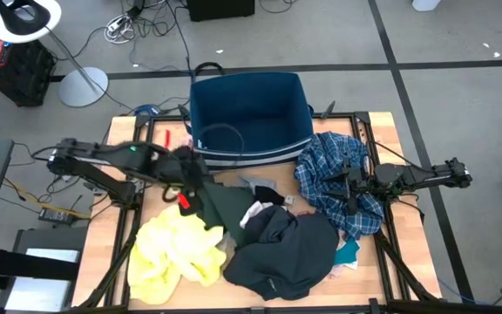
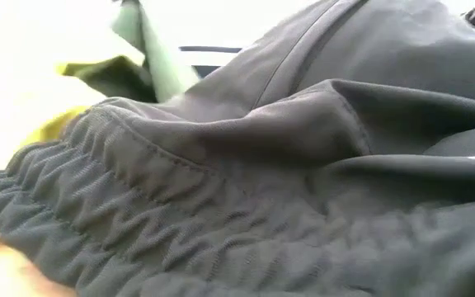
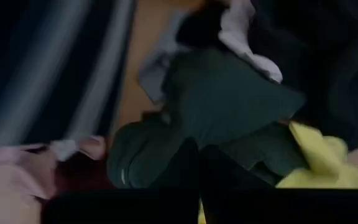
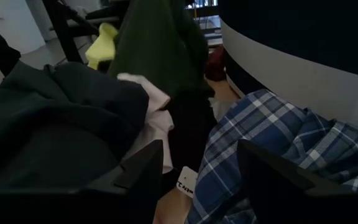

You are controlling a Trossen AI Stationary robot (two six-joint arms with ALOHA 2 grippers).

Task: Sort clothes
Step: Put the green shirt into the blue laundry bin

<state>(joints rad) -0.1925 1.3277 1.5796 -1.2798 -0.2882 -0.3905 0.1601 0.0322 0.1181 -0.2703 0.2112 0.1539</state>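
The left gripper (image 1: 184,180) is pinching the green garment (image 1: 225,208); the right gripper (image 4: 194,163), spread, is hovering over plaid (image 4: 278,149). The low view is showing mostly grey cloth (image 2: 287,165).

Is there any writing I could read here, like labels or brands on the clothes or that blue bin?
White tag among the clothes beside the blue plaid shirt: dark print on it, too blurred to read.
Navy bin: white stripes only, no words visible.
Dark grey garment: no writing visible.
Nothing else legible.
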